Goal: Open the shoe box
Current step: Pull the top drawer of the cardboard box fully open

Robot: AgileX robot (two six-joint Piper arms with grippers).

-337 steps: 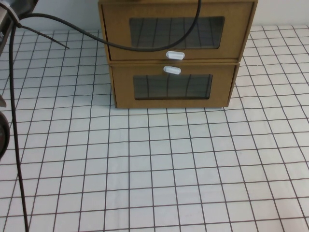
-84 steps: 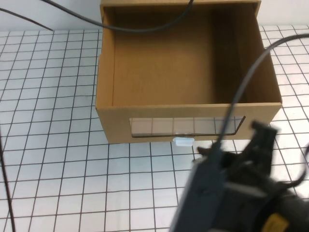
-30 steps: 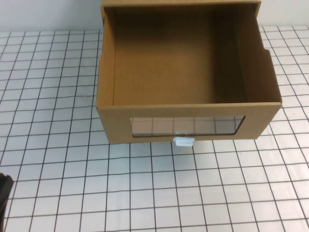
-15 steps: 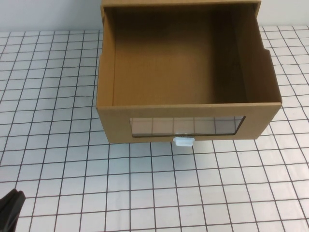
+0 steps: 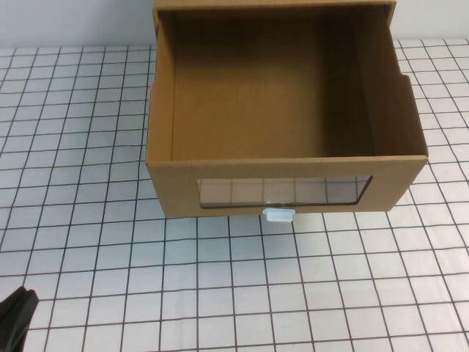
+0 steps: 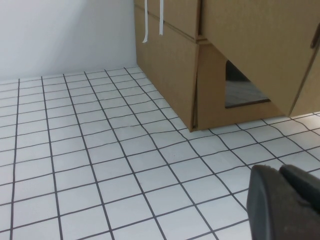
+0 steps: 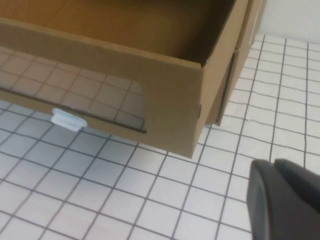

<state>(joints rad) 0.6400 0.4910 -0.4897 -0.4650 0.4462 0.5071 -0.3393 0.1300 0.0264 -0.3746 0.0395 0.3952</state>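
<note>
High view first: where does the shoe box point(image 5: 271, 6) stand, and in what condition? (Supervisor)

Its upper drawer point(image 5: 176, 187) is drawn well out over the gridded tabletop point(image 5: 88, 242), towards the robot. The interior is fully exposed and appears empty. The white pull tab point(image 5: 279, 214) sits at the lower edge of the drawer front, just under the clear window point(image 5: 282, 191). (Inspector)

And the arms? (Supervisor)

Neither is in contact with the drawer. The left end effector point(image 6: 278, 175) is well apart from the drawer, out to its left and nearer the robot, and shows only as a dark corner in the high view. In its wrist view the two pads lie pressed together with nothing between them. The right end effector point(image 7: 274, 170) is outside the high view. Its wrist view places it off the drawer's front right corner, above the tabletop, closed and holding nothing. (Inspector)

Your finding on progress? (Supervisor)

In my judgement the opening is done, since the drawer is out far enough to reach inside. Nothing remains beyond parking the arms. The lower drawer cannot be assessed from the high view. (Inspector)
</note>
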